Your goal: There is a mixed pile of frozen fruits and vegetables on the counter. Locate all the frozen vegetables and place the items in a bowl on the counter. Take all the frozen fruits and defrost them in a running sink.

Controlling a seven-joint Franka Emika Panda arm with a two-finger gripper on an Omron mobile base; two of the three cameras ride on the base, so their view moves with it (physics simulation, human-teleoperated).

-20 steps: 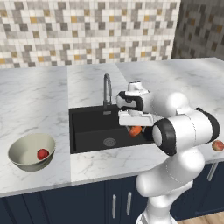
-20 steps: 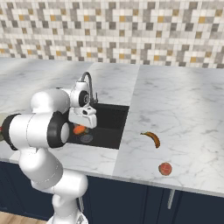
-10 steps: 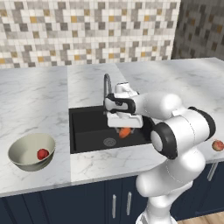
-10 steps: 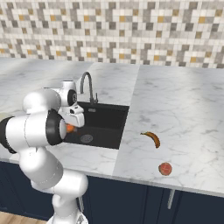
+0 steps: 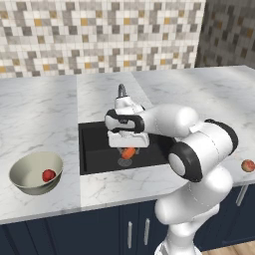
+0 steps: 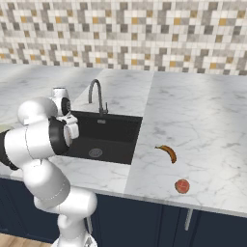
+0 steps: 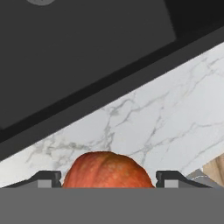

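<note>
My gripper (image 5: pixel 128 148) hangs over the front of the black sink (image 5: pixel 97 144), shut on the short orange carrot piece (image 5: pixel 129 153). In the hand view the carrot piece (image 7: pixel 107 169) fills the gap between the two fingertips (image 7: pixel 43 178), with the sink's front wall (image 7: pixel 65 52) and the white marble counter (image 7: pixel 166 118) below. The beige-grey bowl (image 5: pixel 22 163) stands on the counter at the front left and holds the glossy red ball (image 5: pixel 48 175). On the counter right of the sink lie the curved banana (image 6: pixel 167 153) and the reddish-peach ball (image 6: pixel 182 185).
A tall curved grey faucet (image 6: pixel 96 94) rises at the back edge of the sink, just behind my arm. A round metal drain (image 6: pixel 95 153) sits in the basin floor. A mosaic tile wall backs the counter, and navy cabinets run below.
My arm has swung left across the sink with the carrot piece still held, from the basin's right side to its front middle. Bowl, banana and peach ball lie as before.
</note>
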